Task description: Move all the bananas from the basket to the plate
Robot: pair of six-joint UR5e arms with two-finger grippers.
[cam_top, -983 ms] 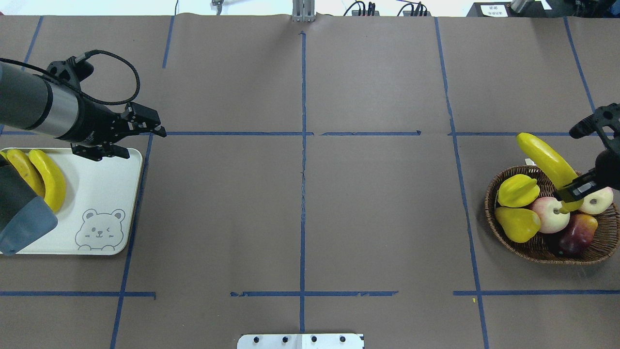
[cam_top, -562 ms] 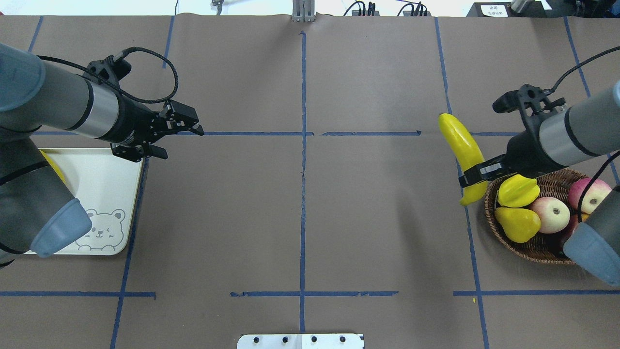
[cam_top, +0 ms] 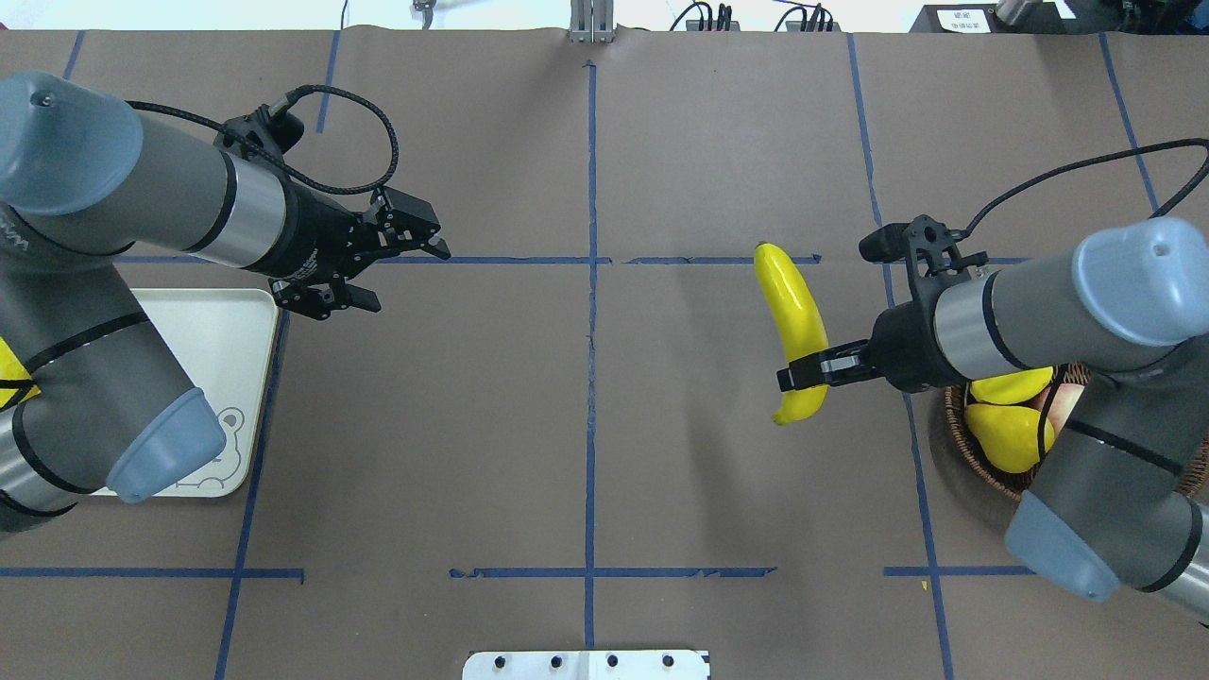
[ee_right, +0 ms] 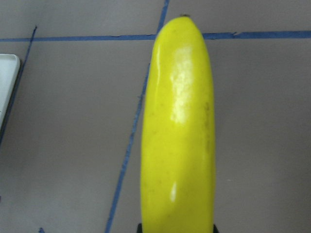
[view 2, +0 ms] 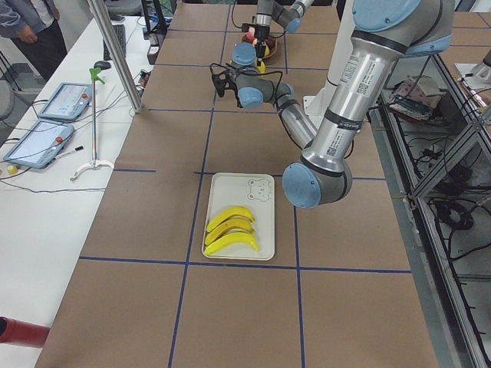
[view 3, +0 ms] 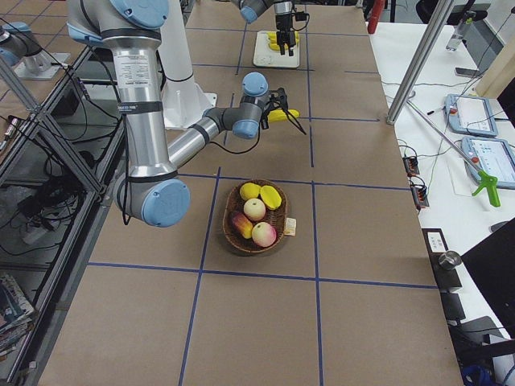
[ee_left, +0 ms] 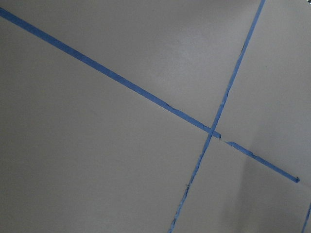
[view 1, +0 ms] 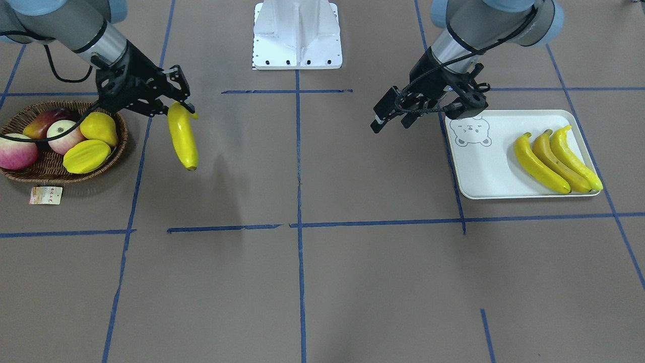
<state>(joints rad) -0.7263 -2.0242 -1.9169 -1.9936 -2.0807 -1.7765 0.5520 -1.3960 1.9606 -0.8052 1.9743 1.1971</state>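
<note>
Wicker basket holds five other fruits. Just beside it, one banana held aloft, clamped near one end by right gripper, long axis and free tip pointing away from robot. Next, left gripper, fingers apart. On plate, three bananas, parallel, diagonal.

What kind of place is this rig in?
Likely a robotics lab work cell: blue tape grid on a paper-covered table, pendant tablets on a side bench, an operator standing by.
</note>
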